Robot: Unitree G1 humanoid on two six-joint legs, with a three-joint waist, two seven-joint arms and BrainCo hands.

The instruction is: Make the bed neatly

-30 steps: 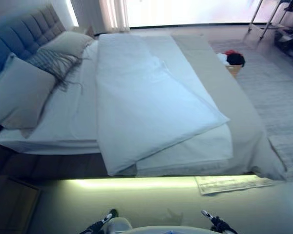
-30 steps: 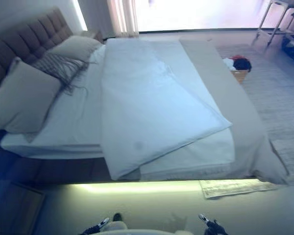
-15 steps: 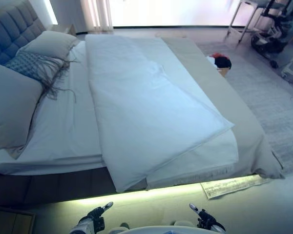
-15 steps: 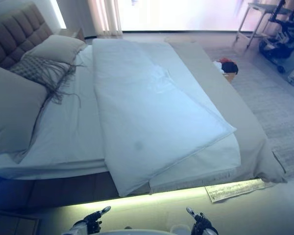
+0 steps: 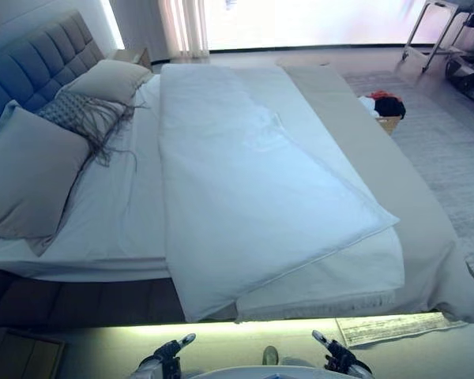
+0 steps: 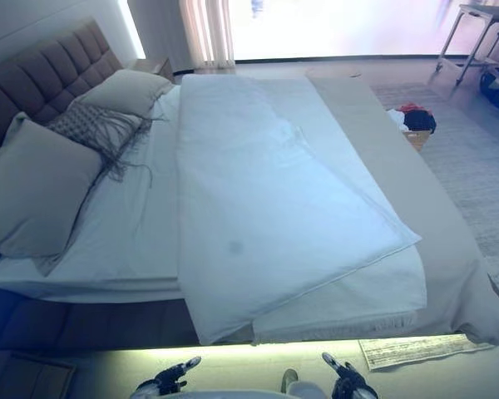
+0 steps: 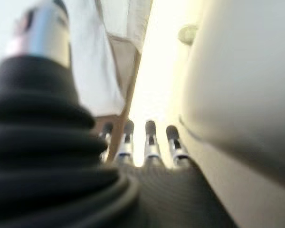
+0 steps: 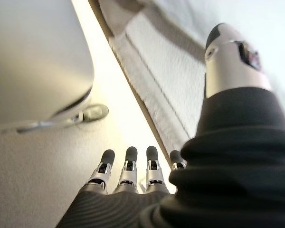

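A bed with a tufted headboard point(image 5: 31, 63) fills the view. A white duvet point(image 5: 245, 181) lies askew on it, folded over, its near corner hanging over the near edge. A white sheet point(image 5: 114, 213) shows bare on the left. A beige bedspread point(image 5: 395, 189) covers the right side. Two plain pillows point(image 5: 28, 170) and a fringed cushion point(image 5: 83, 114) lie at the head. My left hand point(image 5: 166, 365) and right hand point(image 5: 338, 359) hang low by the bed's near edge, both open and empty, fingers straight in the wrist views point(image 7: 147, 142) point(image 8: 128, 171).
A light strip glows under the bed's near edge point(image 5: 245, 325). A grey rug point(image 5: 387, 328) lies on the floor at the right. A basket with clothes point(image 5: 385, 110) stands beyond the bed's right side. A wooden nightstand point(image 5: 20, 355) is at the lower left.
The whole picture has shifted, so the camera has moved. The bed and bedding lie as before. Both hands stay low, open and empty.
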